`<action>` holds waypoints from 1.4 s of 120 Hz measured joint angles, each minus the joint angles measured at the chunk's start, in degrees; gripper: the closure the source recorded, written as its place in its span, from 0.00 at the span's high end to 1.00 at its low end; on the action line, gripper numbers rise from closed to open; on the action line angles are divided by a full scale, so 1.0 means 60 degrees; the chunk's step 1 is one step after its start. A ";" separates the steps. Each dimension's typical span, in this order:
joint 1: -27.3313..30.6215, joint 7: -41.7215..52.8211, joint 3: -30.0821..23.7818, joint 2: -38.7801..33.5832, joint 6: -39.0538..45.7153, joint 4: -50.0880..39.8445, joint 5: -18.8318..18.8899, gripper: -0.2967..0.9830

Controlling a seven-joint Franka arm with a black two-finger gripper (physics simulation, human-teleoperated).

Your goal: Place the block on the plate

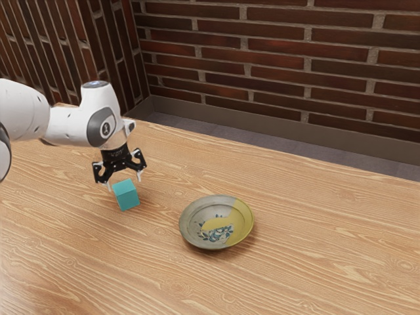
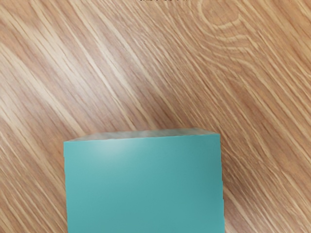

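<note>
Claw status: the claw (image 1: 125, 184) — hanging with fingers apart just above the teal block (image 1: 126, 195), clamping on nothing. Block location: resting on the wood-grain desk (image 1: 307, 256), beneath the claw and clear of the flower-patterned plate (image 1: 216, 225), toward the exterior view's left.

Current step, as judged: lining up for the grasp, with lifting, carrying and releasing remaining.

Faults and causes:

1. Descending off centre. Possibly landing a fingertip on the top face, owing to scant room on either side, and so pressing down on the block or shoving it along the desk.

2. Closing too high. Probably pinching only the upper edges, owing to a descent cut short, and so risking a slip or a tilt during the lift.

3. Closing out of line with the side faces. Possibly catching corners instead of flats and twisting the block.

4. Travelling too low. Possibly striking the raised rim of the plate and pushing it away across the desk.

5. Releasing off centre or too high. Possibly tipping the block against the sloping wall, or bouncing it over the rim.
</note>
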 joint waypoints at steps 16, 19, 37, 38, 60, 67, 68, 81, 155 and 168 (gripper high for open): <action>0.0390 -0.0444 -0.0370 0.0180 0.0197 0.0009 0.0139 0.77; 0.0446 -0.0515 -0.0427 0.0220 0.0231 0.0015 0.0204 0.77; 0.0797 -0.0863 -0.0762 0.0450 0.0430 0.0034 0.0544 0.77; 0.0806 -0.0878 -0.0773 0.0463 0.0438 0.0035 0.0556 0.77; 0.0937 -0.1158 -0.0953 0.0651 0.0556 0.0041 0.0800 0.75; 0.0943 -0.1231 -0.0984 0.0672 0.0571 0.0031 0.0828 0.71; 0.0943 -0.1241 -0.0989 0.0674 0.0572 0.0030 0.0831 0.71; 0.0950 -0.1356 -0.1026 0.0696 0.0583 0.0026 0.0856 0.64; 0.0875 -0.1755 -0.1041 0.0315 0.0461 -0.0071 0.0886 0.54; 0.0607 -0.1797 -0.1180 0.0004 0.0438 -0.0219 0.0885 0.54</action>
